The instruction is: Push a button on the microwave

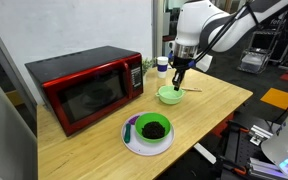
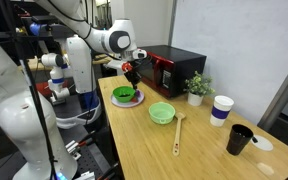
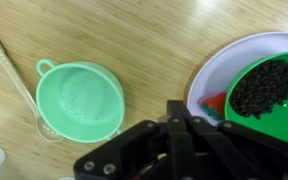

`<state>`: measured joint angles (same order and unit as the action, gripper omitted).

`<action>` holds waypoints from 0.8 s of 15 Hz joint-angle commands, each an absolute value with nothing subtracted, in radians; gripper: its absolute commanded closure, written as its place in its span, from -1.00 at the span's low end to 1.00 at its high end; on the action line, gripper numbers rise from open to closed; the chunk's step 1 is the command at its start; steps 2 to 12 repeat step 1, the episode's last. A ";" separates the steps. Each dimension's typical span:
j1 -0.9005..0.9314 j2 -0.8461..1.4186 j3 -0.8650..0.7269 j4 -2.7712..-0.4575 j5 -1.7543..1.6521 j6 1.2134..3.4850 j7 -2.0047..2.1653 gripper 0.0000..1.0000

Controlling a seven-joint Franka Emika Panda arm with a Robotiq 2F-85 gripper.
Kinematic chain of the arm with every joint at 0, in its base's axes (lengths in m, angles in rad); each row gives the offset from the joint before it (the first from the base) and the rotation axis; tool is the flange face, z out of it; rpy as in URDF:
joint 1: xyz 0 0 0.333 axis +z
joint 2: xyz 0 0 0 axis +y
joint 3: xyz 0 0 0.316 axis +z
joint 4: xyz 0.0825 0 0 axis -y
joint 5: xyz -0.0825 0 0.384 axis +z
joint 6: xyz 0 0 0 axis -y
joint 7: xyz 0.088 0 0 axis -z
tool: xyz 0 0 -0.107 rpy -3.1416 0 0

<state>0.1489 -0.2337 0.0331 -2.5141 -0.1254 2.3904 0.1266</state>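
Note:
The glossy red microwave (image 1: 89,85) with a dark door window stands at the back of the wooden table; it also shows in an exterior view (image 2: 174,68). Its dark control strip (image 1: 134,78) is at the right of its front. My gripper (image 1: 179,78) hangs above the table to the right of the microwave, apart from it, over the gap between the mint-green strainer and the white plate. It also shows in an exterior view (image 2: 131,76). In the wrist view the fingers (image 3: 176,108) are pressed together and hold nothing.
A mint-green strainer (image 3: 79,98) and a white plate (image 3: 209,65) with a green bowl of dark bits (image 3: 269,85) lie below the gripper. A wooden spoon (image 2: 177,135), a small plant (image 2: 196,87), a white cup (image 2: 221,110) and a black cup (image 2: 239,140) stand further along the table.

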 commanded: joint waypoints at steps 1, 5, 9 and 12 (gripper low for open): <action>0.120 -0.234 0.062 -2.513 -0.115 2.389 0.119 0.98; 0.120 -0.234 0.062 -2.513 -0.115 2.389 0.119 0.98; 0.120 -0.234 0.062 -2.513 -0.115 2.389 0.119 0.98; 0.120 -0.234 0.062 -2.513 -0.115 2.389 0.119 0.98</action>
